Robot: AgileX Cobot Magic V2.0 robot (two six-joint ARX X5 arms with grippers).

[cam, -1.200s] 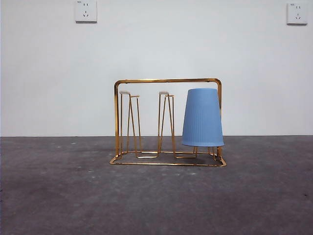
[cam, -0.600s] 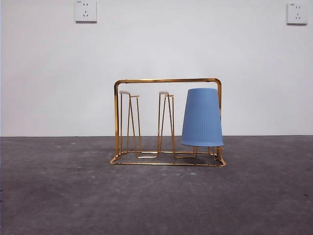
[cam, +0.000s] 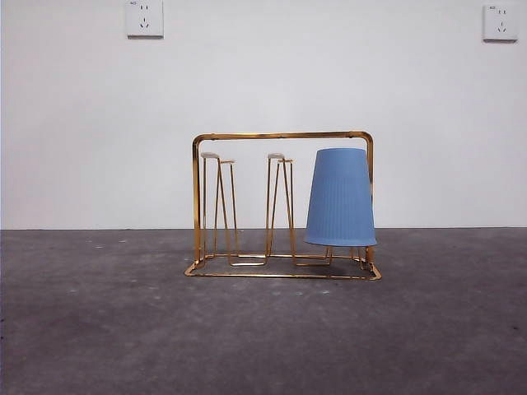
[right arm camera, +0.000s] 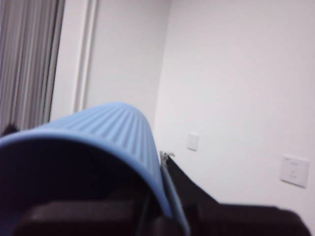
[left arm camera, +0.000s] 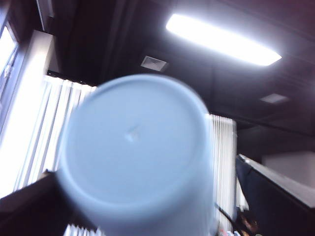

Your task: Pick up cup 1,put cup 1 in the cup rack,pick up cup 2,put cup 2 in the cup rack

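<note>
At the cup rack's (cam: 280, 136) right end, a blue cup (cam: 341, 197) is standing upright, mouth down. The left gripper (left arm camera: 142, 206) is open at a ribbed cup's base, and the right gripper (right arm camera: 162, 216) is pinching the same cup's (right arm camera: 106, 130) wall, with blur hiding the contact.

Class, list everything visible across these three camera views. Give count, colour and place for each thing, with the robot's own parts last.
Thin metal wire cup rack: one, gold, standing mid-table.
Ribbed blue cup: one, upside down at the rack's right end in the front view.
Ribbed blue cup: one, base filling the left wrist view and close in the right wrist view.
Wall sockets: two, white, high up.
Table: one, dark grey.
Left gripper: black, mostly hidden.
Right gripper: black, beside the ribbed cup.
</note>
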